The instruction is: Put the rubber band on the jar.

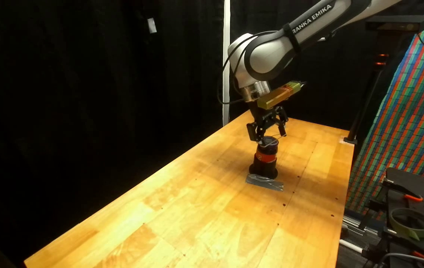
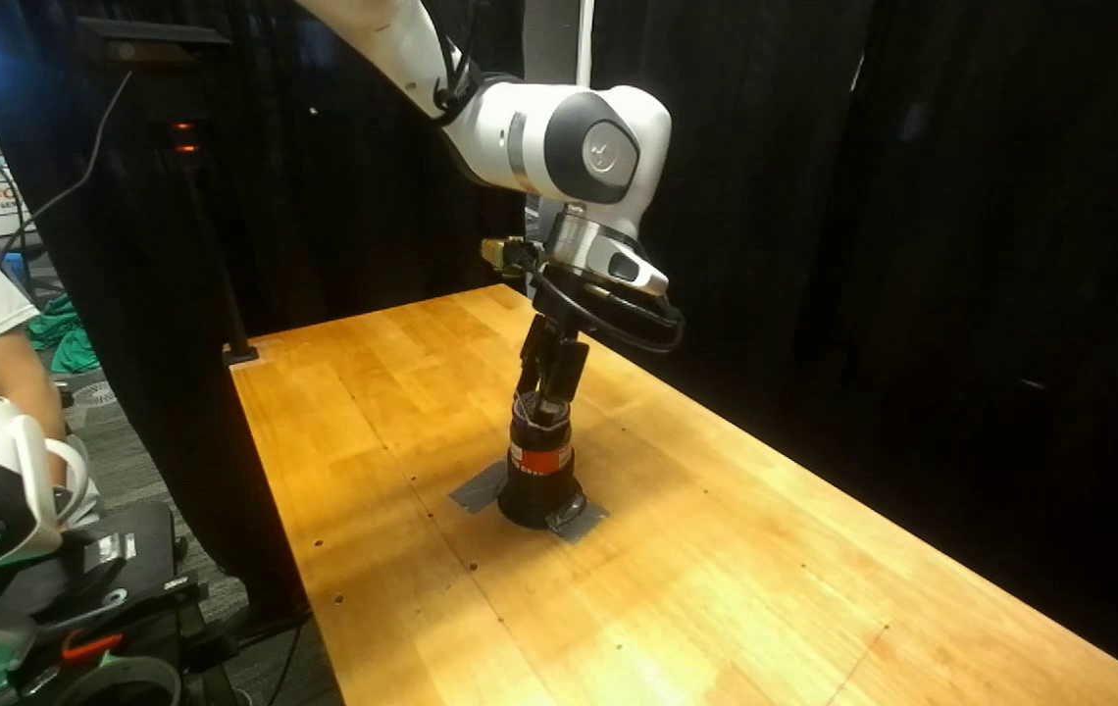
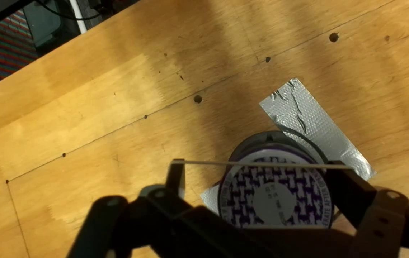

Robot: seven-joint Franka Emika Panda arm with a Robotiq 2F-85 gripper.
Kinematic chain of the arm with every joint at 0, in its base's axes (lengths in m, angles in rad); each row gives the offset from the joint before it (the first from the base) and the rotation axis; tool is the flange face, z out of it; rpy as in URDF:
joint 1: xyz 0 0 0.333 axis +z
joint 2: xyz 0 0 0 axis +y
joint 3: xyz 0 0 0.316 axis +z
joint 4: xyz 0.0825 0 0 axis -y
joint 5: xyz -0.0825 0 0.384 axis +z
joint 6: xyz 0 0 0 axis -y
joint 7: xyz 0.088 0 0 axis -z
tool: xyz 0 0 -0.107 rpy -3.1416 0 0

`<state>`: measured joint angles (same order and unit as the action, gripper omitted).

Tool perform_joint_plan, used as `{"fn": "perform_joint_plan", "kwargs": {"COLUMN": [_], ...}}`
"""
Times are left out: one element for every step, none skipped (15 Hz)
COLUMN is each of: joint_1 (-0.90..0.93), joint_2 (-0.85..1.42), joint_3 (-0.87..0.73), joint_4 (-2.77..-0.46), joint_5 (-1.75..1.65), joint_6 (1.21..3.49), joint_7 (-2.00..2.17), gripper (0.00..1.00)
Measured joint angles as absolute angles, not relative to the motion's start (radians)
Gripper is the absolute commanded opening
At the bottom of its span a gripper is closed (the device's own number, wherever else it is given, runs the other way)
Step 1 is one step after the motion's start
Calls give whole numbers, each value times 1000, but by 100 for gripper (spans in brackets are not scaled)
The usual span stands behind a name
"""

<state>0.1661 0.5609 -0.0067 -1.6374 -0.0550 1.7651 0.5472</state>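
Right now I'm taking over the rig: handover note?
End effector: open, holding the thin tan rubber band stretched.
Dark cylindrical jar with orange-red label: upright on the pale wooden table, silver-grey tape strips at its base.
Done: band spread, a strand across the purple-and-white patterned lid in wrist view; contact unclear.
Left: not fully around the jar; probably lower it past the lid, then let go.

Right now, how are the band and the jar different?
The band is thin; the jar is chunky. The band looks pale all over; the jar is mostly dark with an orange-red middle. The band is stretched across the open gripper; the jar stands upright.
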Motion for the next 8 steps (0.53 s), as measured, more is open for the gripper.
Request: {"fn": "perform_joint_plan", "kwargs": {"joint_1": [168,172,175,178,181,184,185,186], "joint_2": [548,535,523,512,502,491,480,468], "joint_3": [-6,-6,-6,-5,-5,-5,-5,-6], "joint_4": [-1661,-1690,-1719,-1748,-1776,-1804,-1830,-1856], "joint_5": [-55,-55,-55,-55,-55,-56,-57,-57], "joint_6": [1782,1801,1820,1840,1863,1886,1909,1933], "joint_7": [547,549,549,550,550,552,555,560], "gripper": [100,100,100,100,100,100,75,73]}}
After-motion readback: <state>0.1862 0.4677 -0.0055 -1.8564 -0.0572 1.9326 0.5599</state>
